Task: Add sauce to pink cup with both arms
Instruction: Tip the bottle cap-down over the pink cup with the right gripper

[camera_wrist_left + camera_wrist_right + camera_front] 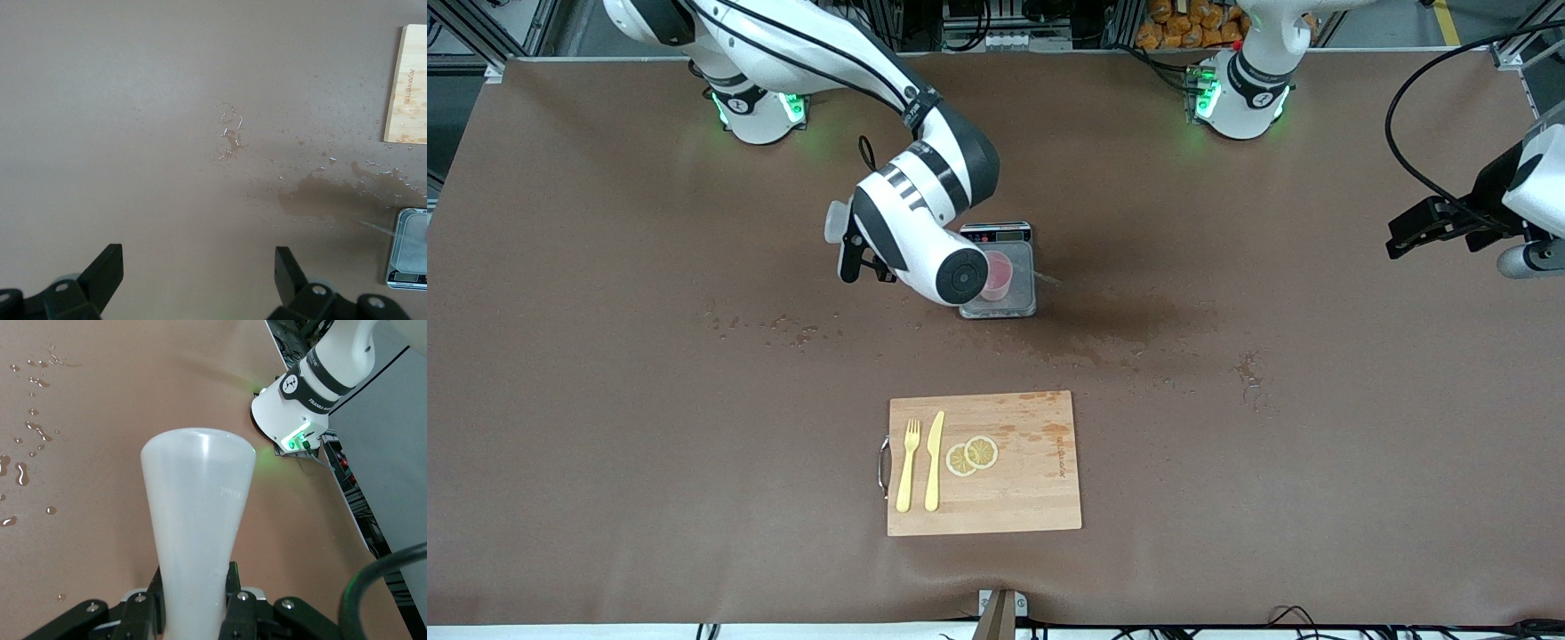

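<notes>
The pink cup [1002, 272] stands on a small digital scale [1007, 234] at mid-table, partly covered by the right arm's wrist. My right gripper [860, 256] [195, 587] is shut on the sauce bottle [836, 222] [199, 520], a whitish squeeze bottle. It holds the bottle tipped on its side just beside the cup, base pointing toward the right arm's end of the table. The nozzle end is hidden by the wrist. My left gripper [1405, 240] [199, 263] hangs open and empty over bare table at the left arm's end, where that arm waits.
A wooden cutting board [1032, 498] [408, 87] lies nearer the front camera, carrying a yellow fork [908, 467], a knife [935, 462] and two lemon slices [972, 455]. Wet patches and drops [1112, 342] [230, 137] mark the brown mat around the scale [408, 253].
</notes>
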Available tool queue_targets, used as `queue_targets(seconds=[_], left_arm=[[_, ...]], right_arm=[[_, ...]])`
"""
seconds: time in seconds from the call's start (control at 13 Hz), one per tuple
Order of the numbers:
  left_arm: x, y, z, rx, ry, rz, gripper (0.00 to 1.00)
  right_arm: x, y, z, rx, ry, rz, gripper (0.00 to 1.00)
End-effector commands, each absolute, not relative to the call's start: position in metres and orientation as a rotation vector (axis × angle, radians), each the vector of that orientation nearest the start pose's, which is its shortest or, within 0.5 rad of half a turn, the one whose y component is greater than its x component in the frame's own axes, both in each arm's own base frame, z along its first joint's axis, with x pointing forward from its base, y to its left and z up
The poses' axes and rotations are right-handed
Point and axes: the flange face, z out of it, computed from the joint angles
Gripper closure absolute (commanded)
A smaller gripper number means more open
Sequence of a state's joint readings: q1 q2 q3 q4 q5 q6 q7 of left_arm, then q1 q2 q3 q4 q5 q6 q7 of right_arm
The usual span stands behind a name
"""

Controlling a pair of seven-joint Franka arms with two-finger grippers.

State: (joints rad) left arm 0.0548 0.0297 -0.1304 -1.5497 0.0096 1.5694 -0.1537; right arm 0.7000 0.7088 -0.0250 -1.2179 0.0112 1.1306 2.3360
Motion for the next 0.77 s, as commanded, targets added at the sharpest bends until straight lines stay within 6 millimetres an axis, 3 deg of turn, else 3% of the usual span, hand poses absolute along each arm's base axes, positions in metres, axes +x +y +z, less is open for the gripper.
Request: queue_targets(seconds=[0.0, 0.31, 0.69], left_arm=[[0.556, -0.044, 0.625, -3.108, -0.082, 0.006, 0.00], [0.556, -0.049, 0.622, -3.106, -0.077, 0.012, 0.00], [0.555, -0.049, 0.624, -3.106, -0.079, 0.010, 0.00]], right_arm=[[0.508, 0.402, 0.341, 1.571, -1.764, -0.034, 0.77], [0.511, 0.396, 0.327, 1.554, -1.754, -0.038, 0.76], [0.547, 0.343, 0.353, 1.636, -1.742, -0.300, 0.77]])
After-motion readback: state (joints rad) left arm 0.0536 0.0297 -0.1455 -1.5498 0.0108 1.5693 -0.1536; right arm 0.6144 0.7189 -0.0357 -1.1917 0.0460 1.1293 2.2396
